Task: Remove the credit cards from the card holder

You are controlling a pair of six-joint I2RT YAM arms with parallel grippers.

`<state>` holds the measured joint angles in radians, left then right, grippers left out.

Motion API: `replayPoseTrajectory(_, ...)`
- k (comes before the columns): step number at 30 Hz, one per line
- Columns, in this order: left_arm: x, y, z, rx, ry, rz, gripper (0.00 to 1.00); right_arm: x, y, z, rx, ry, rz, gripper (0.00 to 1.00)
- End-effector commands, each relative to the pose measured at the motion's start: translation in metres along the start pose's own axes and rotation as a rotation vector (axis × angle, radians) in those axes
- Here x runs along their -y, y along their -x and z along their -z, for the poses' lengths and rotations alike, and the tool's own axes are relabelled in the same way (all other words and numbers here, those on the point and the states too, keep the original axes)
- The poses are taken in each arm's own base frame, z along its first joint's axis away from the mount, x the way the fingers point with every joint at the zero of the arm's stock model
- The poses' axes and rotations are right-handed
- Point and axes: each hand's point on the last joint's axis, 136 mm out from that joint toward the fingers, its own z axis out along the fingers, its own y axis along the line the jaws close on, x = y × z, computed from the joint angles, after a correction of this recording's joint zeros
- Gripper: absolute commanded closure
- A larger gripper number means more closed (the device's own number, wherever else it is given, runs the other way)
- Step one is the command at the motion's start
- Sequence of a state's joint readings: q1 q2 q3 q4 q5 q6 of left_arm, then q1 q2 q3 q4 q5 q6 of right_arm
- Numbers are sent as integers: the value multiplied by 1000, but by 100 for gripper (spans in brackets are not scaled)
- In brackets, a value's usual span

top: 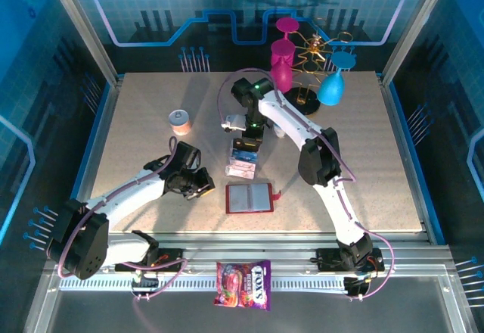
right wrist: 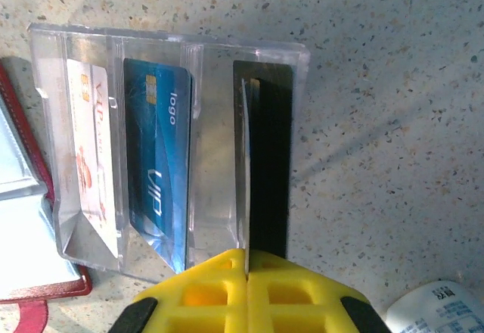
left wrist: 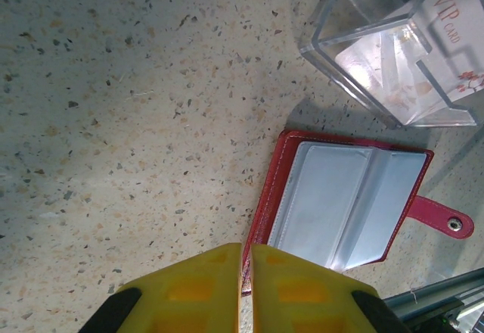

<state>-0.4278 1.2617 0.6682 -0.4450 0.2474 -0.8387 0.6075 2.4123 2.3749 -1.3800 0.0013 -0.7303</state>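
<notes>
Right end effector (right wrist: 246,272) pinches a credit card (right wrist: 245,166) edge-on at the tray (right wrist: 174,39); tilted, it may snag a divider (right wrist: 194,144); left end effector (left wrist: 247,272) slightly open.

We look down on the speckled table (top: 363,166), where the dark red card holder (top: 249,197) lies open near the front edge, its tab pointing right. Just beyond it stands a clear tray (top: 240,172) holding blue and pinkish-white credit cards (top: 243,154), with the right gripper (top: 247,138) over its far end. The left gripper (top: 207,191) sits just left of the holder. A small can (top: 180,121) stands further left, a goblet stand (top: 306,76) at the far edge, and a sweets bag (top: 243,284) on the near rail.
</notes>
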Motion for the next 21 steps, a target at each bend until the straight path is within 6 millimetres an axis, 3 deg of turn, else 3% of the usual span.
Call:
replayPoseTrajectory(1,-8,-4,0,-20,24,23,88,9,-8,-5,-35,-10,21,98)
replayPoseTrajectory(5,-9,-4,0,-19,25,29,88,8,-5,-9,-29,0,39,98)
replayPoseTrajectory(12,-10,-4,0,-20,26,33,88,11,-1,-10,-16,-12,51,88)
replayPoseTrajectory(21,-9,-4,0,-19,22,35,88,20,8,18,47,-97,24,75)
